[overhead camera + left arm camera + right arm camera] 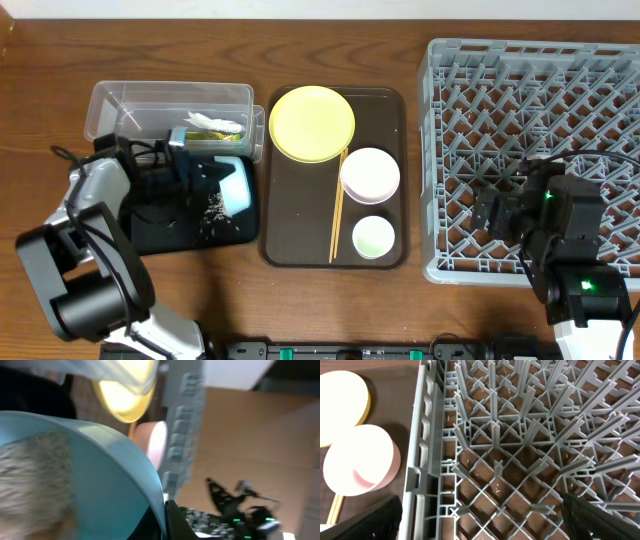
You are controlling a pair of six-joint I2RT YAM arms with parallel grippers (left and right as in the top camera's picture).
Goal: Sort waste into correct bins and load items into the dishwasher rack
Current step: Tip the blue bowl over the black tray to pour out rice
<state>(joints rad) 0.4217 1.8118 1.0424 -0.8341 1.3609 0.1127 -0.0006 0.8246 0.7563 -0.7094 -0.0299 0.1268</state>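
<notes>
My left gripper (pixel 214 178) is shut on the rim of the light blue bowl (pixel 237 186) and holds it tilted over the black tray (pixel 160 232). White rice grains (pixel 213 206) lie in that tray. In the left wrist view the bowl (pixel 105 485) fills the lower left of the frame with rice (pixel 35 480) still inside, and a finger (pixel 167 520) sits on its rim. The clear tub (pixel 170 92) holds the white paper scrap (pixel 212 121) and the yellow-green wrapper (pixel 203 135). My right gripper (pixel 500 215) hangs open and empty over the grey rack (pixel 530 60), its fingers (pixel 480 520) spread wide.
The dark brown serving tray (pixel 385 110) holds the yellow plate (pixel 312 122), the pinkish-white bowl (pixel 370 174), the pale green cup (pixel 373 237) and the chopsticks (pixel 337 205). The rack's left wall (pixel 422 450) stands next to the pinkish-white bowl (pixel 360 467).
</notes>
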